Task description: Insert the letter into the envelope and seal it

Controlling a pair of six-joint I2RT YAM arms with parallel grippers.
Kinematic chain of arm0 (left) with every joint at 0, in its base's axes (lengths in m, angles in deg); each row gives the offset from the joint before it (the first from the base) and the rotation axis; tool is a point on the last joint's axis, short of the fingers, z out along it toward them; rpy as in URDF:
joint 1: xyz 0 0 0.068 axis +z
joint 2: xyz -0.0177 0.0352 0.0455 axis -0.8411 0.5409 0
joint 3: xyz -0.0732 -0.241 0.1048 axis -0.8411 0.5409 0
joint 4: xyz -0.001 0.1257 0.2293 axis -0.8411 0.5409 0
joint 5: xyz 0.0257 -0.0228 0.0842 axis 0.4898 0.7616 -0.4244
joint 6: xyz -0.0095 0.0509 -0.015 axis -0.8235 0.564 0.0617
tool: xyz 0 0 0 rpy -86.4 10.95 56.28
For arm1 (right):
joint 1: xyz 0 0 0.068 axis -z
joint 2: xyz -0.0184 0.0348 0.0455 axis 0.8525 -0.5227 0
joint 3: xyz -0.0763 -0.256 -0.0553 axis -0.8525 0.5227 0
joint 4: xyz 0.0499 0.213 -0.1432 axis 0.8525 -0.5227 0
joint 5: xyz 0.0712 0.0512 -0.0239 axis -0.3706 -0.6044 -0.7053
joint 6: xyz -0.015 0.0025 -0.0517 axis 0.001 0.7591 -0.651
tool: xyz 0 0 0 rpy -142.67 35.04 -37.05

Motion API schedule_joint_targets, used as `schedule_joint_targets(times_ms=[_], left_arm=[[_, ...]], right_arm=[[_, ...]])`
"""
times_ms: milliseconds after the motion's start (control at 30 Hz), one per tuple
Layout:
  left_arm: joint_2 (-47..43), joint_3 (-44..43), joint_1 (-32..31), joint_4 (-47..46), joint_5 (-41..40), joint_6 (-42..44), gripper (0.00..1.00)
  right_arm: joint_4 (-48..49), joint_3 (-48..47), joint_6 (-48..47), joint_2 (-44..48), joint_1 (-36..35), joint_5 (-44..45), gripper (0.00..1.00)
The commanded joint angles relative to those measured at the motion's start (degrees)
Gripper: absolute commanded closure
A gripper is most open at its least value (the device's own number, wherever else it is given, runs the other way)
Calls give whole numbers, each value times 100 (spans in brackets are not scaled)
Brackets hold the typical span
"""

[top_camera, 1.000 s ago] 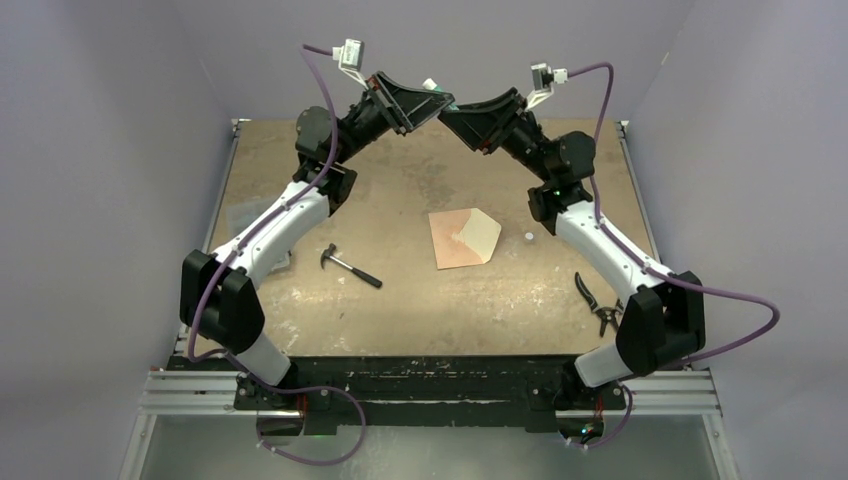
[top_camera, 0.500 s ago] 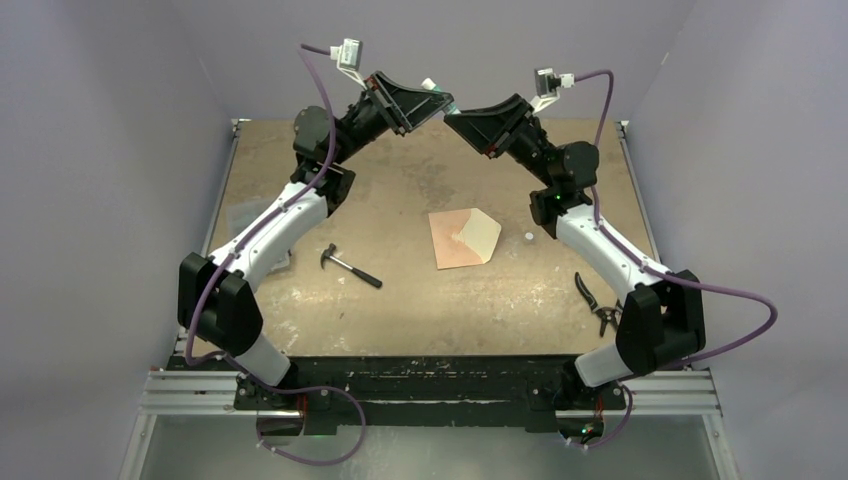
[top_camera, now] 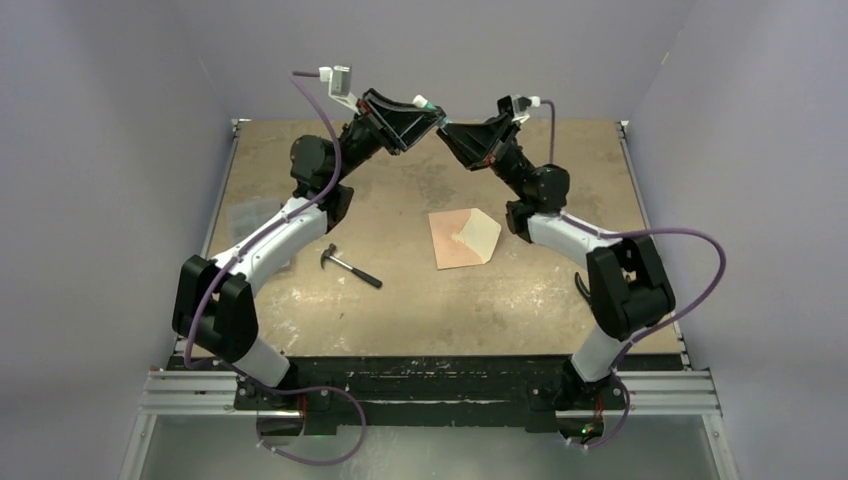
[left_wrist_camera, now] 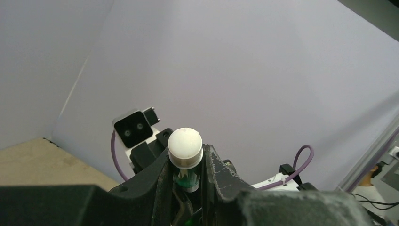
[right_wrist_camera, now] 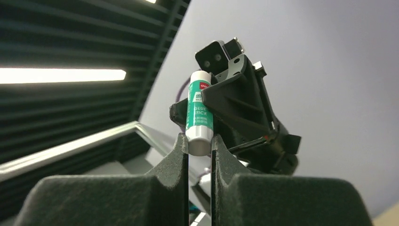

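Observation:
The envelope (top_camera: 452,243) lies on the table's middle, its cream flap (top_camera: 483,237) open and pointing right. No separate letter sheet shows. Both arms are raised at the back, with the grippers tip to tip. My left gripper (top_camera: 432,107) is shut on a green and white glue stick (top_camera: 428,101). The left wrist view shows the stick (left_wrist_camera: 185,143) between that gripper's fingers (left_wrist_camera: 187,175). My right gripper (top_camera: 447,124) meets it. In the right wrist view its fingers (right_wrist_camera: 200,141) are shut on the stick's white end (right_wrist_camera: 199,117).
A hammer (top_camera: 350,266) lies left of the envelope. Pliers (top_camera: 582,289) lie at the right, partly behind the right arm. A clear plastic piece (top_camera: 244,215) lies near the table's left edge. Purple walls enclose the table on three sides.
The right arm swung inward to the left and its gripper closed in on the glue stick. The left gripper shifted slightly left with the stick.

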Motion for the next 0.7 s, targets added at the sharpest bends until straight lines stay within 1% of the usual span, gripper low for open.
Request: schedule_joint_targets(times_ms=[0,133,200,233,300,333,367,400,467,500,533,667], left_arm=[[-351,-212,53,-1652,414,370,100],[-313,-347,53,-1747,683,567,100],[-303,-378,53,-1715,710,667,100],[-296,-388,53,-1666,701,708,100],[-286,-399,53,-1546,651,767,100],[-276,-406,53,-1507,620,781,100],[-262,-408,53,-1494,574,777,100],[-245,-408,53,-1488,547,760,100],[-205,-426,53,-1462,517,687,100],[-176,-434,48,-1490,525,616,100],[-152,-442,52,-1505,540,539,100],[-149,-399,53,-1497,574,430,100]], right_arm=[[2171,107,2842,-365,146,1799,100],[1943,479,3678,-176,43,2472,100],[1705,775,3925,21,-43,2801,99],[1594,845,3878,108,-47,2818,87],[1651,911,3421,142,-41,2741,52],[1853,920,3003,83,-40,2692,39],[2136,913,2596,-1,-39,2506,29],[2312,867,2348,-103,-27,2191,25],[2612,655,1865,-401,98,1185,20],[2666,587,1678,-530,120,660,19],[2710,620,1440,-588,133,340,19],[2608,859,338,-407,181,-40,18]])
